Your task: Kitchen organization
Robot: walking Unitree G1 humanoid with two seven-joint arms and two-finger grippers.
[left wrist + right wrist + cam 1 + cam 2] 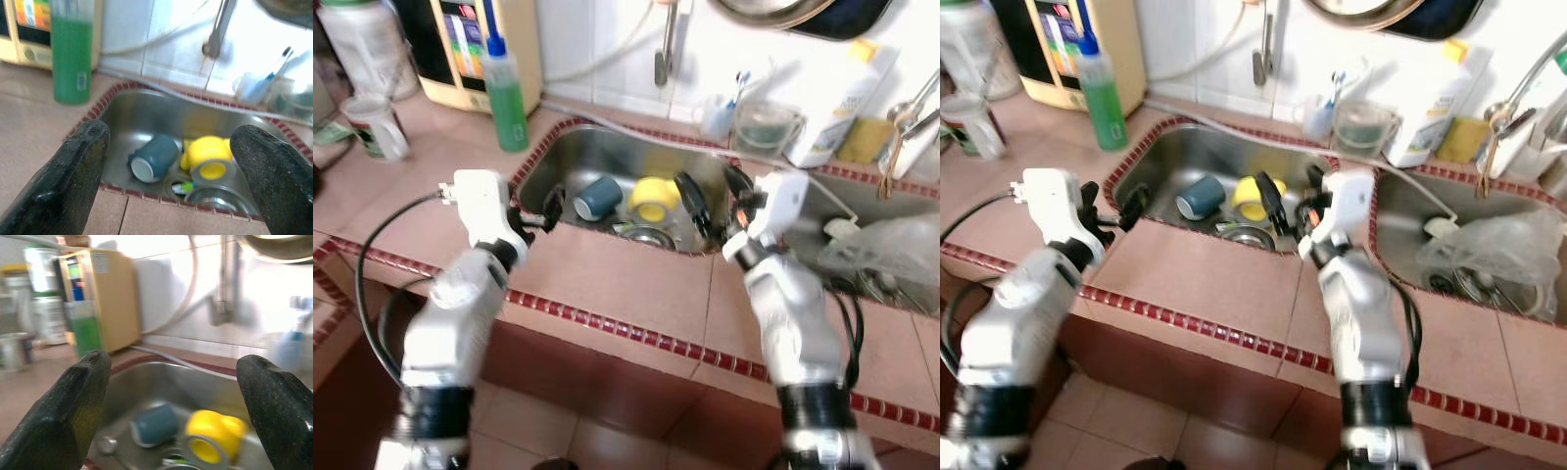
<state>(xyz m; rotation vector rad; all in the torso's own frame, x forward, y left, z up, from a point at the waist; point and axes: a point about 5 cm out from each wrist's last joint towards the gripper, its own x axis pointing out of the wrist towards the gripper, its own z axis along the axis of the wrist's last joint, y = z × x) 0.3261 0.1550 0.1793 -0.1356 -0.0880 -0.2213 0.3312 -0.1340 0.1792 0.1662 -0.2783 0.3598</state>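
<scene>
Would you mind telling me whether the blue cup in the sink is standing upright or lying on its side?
On its side. The blue cup lies tipped in the sink.

A blue cup (597,197) is lying on its side in the steel sink (607,147), beside a yellow cup (652,200), also tipped, near the front edge.

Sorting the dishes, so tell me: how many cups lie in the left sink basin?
2: a blue cup on its side, and a yellow cup beside it, toward the robot's right. Others may be hidden below the rim.
</scene>
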